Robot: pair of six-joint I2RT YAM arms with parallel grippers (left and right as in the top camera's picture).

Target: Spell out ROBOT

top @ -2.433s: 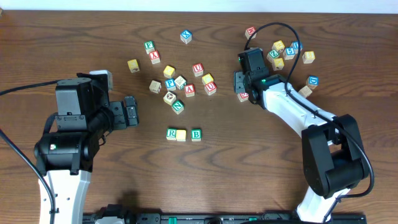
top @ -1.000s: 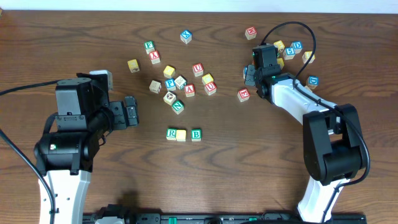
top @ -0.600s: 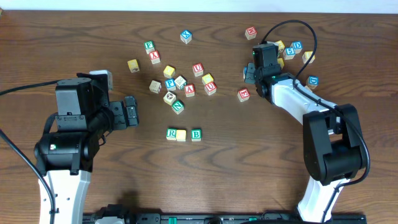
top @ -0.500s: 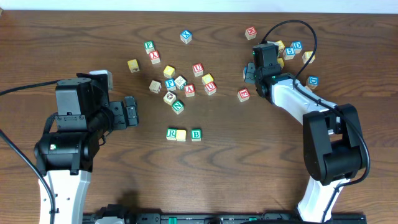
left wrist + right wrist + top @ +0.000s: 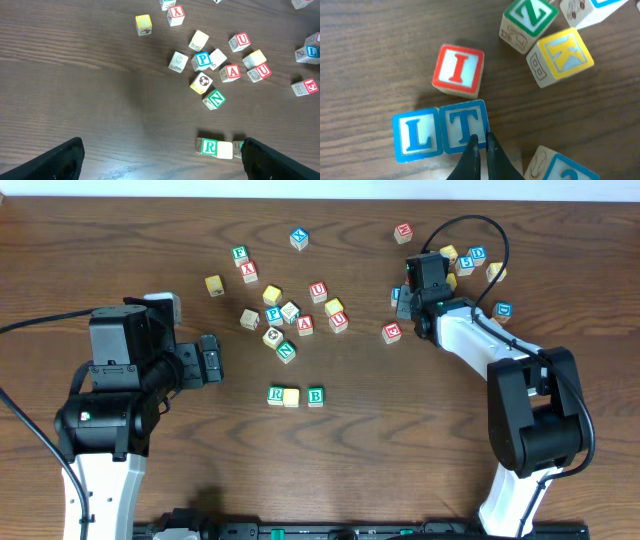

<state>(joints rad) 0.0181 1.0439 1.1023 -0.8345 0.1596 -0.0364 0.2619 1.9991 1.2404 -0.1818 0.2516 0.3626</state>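
A row stands at the table's middle front: green R cube [image 5: 276, 394], a yellow-faced cube [image 5: 291, 396] touching it, then green B cube [image 5: 315, 395] a small gap away. In the left wrist view the R cube [image 5: 209, 146] and the yellow cube [image 5: 224, 149] show, with the B half hidden by a finger. My left gripper [image 5: 210, 360] is open and empty, left of the row. The blue T cube [image 5: 464, 126] sits against a blue L cube [image 5: 416, 136]. My right gripper [image 5: 481, 140] is shut, its tips over the T's near right edge, holding nothing.
A red I cube [image 5: 458, 70], a green Z cube [image 5: 527, 22] and a yellow K cube [image 5: 561, 56] lie close behind the T. A scatter of lettered cubes [image 5: 290, 310] lies mid-table, with more [image 5: 470, 265] at the back right. A black cable [image 5: 470, 225] loops over the right arm.
The right arm swung from beside the red cube back and to the right, ending over the blue L and T cubes. In the last second it barely moved. The left arm is still.
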